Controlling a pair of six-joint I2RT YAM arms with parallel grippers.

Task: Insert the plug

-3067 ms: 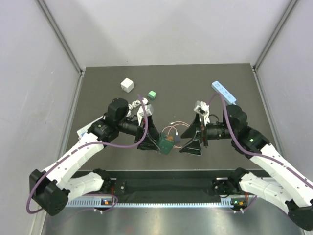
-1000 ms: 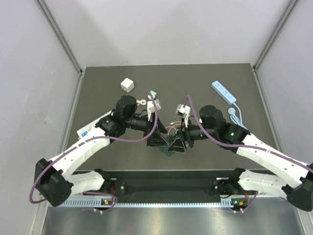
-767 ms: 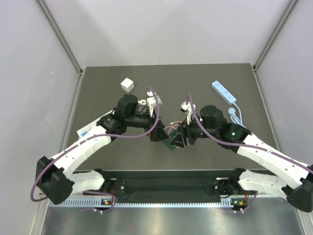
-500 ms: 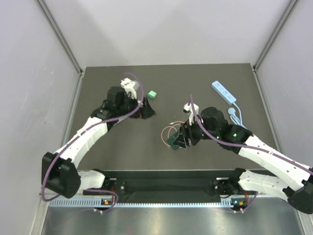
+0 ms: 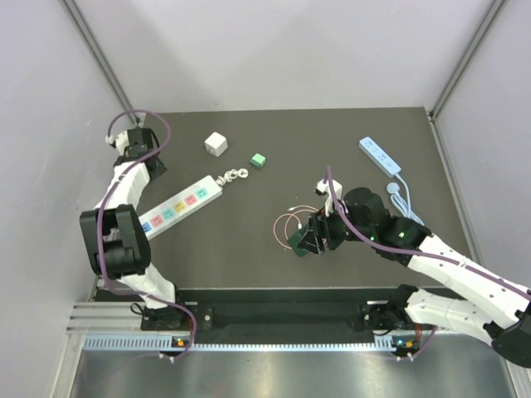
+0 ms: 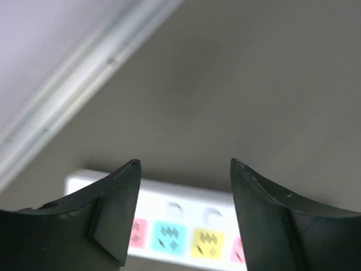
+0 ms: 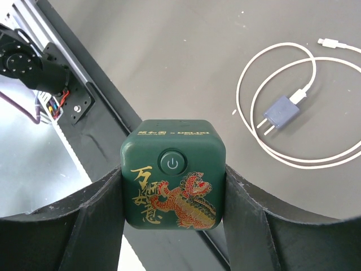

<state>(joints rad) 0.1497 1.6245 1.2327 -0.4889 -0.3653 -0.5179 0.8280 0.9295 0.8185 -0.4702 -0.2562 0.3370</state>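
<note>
clamped in the right pincer (image 7: 173, 171), by two opposite side faces: a dark green plastic cube socket (image 7: 169, 197) with a round power button and a gold-and-red dragon print. button face turned toward the wrist camera, likely so the other faces stay free to take pins. held near the front edge of the dark grey table (image 7: 169, 45); lifted clear of it. fingers partly spread, pressed flat against the cube, nothing else touched.

ahead of that pincer and to its right, loose on the table: a small blue-grey two-pin plug (image 7: 280, 111) on a looped white cable (image 7: 248, 73), pins aimed roughly back toward the cube, well apart from it. not yet inserted; probably to be picked up, or the cube carried over to it.

at the far left of the table, the left pincer (image 6: 183, 164), hanging over a white power strip with coloured square buttons (image 6: 186, 226), close to the metal wall rail (image 6: 84, 73). probably brought there to take or steady the strip. fingers apart, gap bare, gripping nothing; no contact visible. strip just below and behind the fingertips.

between the two pincers, toward the back: a white cube block (image 5: 216, 143) and a small green block (image 5: 259, 159). behind the right pincer, far right: a light blue power strip (image 5: 380, 156).
</note>
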